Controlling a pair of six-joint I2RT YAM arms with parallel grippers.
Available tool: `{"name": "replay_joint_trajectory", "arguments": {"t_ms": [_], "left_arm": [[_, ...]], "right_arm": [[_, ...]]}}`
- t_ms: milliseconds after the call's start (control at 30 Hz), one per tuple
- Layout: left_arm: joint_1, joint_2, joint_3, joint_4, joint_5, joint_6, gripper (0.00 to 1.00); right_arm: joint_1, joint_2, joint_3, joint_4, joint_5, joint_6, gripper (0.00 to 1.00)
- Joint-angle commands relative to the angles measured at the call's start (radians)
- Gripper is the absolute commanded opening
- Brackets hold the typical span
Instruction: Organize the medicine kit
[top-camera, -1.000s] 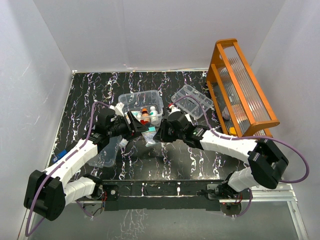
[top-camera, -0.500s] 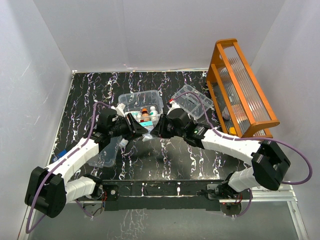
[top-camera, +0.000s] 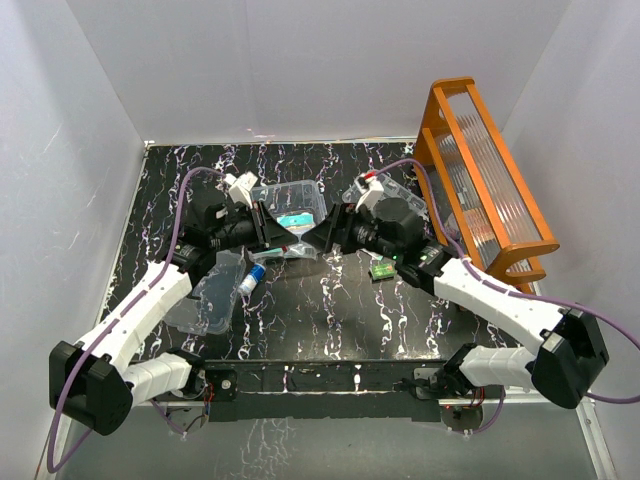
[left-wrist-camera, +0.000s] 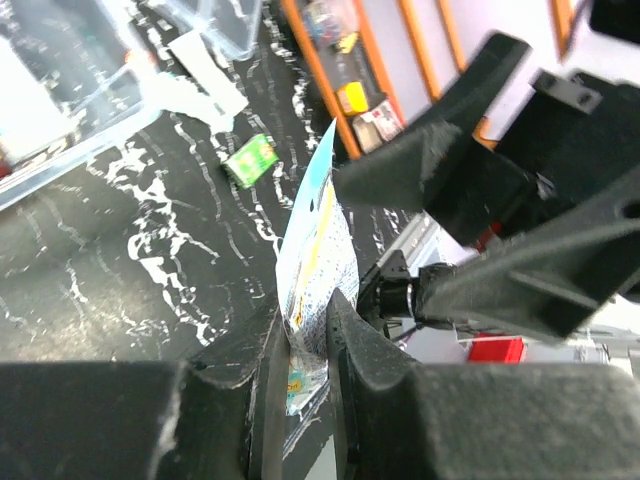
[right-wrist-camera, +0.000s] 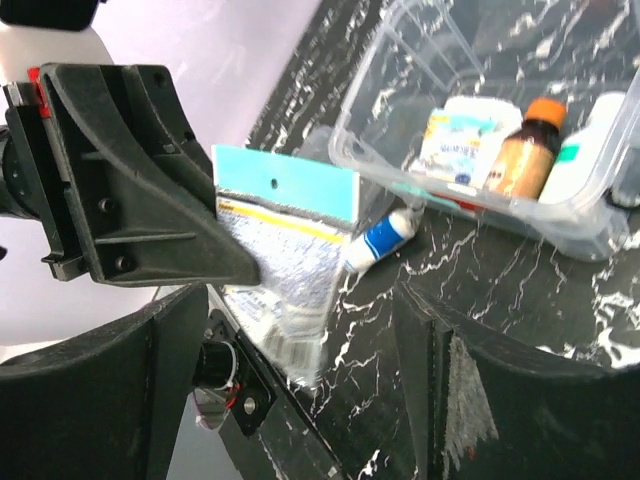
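From above, the left claw (top-camera: 275, 232) holds a teal-topped packet (top-camera: 295, 219) up over the near rim of the box (top-camera: 310, 190). The right claw (top-camera: 318, 235) faces it from the right, close in. This looks like a handover, or a two-handed steadying, before the packet goes in. The box sits mid-desk (top-camera: 330, 320), with the tray (top-camera: 372, 188) just right of it and partly hidden by the right arm. The lid (top-camera: 212, 295) lies near-left, out of the way so the box is open for loading. A tube (top-camera: 255, 278) and a green piece (top-camera: 381, 268) lie loose on the desk, probably yet to be packed. The orange rack (top-camera: 485, 180) stands far right.

In the left wrist view, the left claw (left-wrist-camera: 305, 320) is narrow and pinches the packet (left-wrist-camera: 315, 240) by its side edge, so the packet stands upright with its top free for the other arm.

In the right wrist view, the right claw (right-wrist-camera: 300, 300) is wide, with the packet (right-wrist-camera: 285, 250) hanging between its fingers (right-wrist-camera: 110, 390) untouched. Beyond it, the box (right-wrist-camera: 385, 60) already holds bottles (right-wrist-camera: 525, 150).
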Motion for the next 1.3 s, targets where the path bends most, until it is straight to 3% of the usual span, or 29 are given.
{"name": "replay_joint_trajectory", "arguments": {"t_ms": [0,200,500,600,833,967,1067,1133,1267], "left_arm": [[0.004,-0.037,0.104,-0.022,0.148,0.072,0.06],[0.007,-0.034,0.166,0.002,0.207,0.025,0.07],[0.017,-0.037,0.160,0.067,0.182,-0.055,0.06],[0.017,-0.037,0.140,0.096,0.191,-0.074,0.07],[0.018,-0.031,0.128,0.111,0.190,-0.086,0.07],[0.022,-0.029,0.134,0.099,0.177,-0.073,0.12],[0.026,-0.033,0.167,-0.002,0.078,-0.020,0.29],[0.026,-0.032,0.213,-0.144,-0.069,0.057,0.40],[0.028,-0.025,0.296,-0.455,-0.565,0.170,0.55]], "right_arm": [[-0.093,-0.059,-0.030,0.215,-0.219,-0.002,0.74],[-0.119,-0.023,-0.020,0.369,-0.412,0.097,0.70],[-0.119,-0.028,-0.142,0.683,-0.401,0.323,0.40],[-0.119,-0.027,-0.139,0.671,-0.385,0.328,0.31],[-0.119,0.019,-0.080,0.610,-0.392,0.295,0.26],[-0.120,0.042,-0.047,0.597,-0.394,0.285,0.12],[-0.119,0.063,-0.021,0.548,-0.360,0.259,0.07],[-0.119,0.082,0.006,0.495,-0.335,0.230,0.05],[-0.120,0.141,0.089,0.336,-0.245,0.197,0.04]]}}
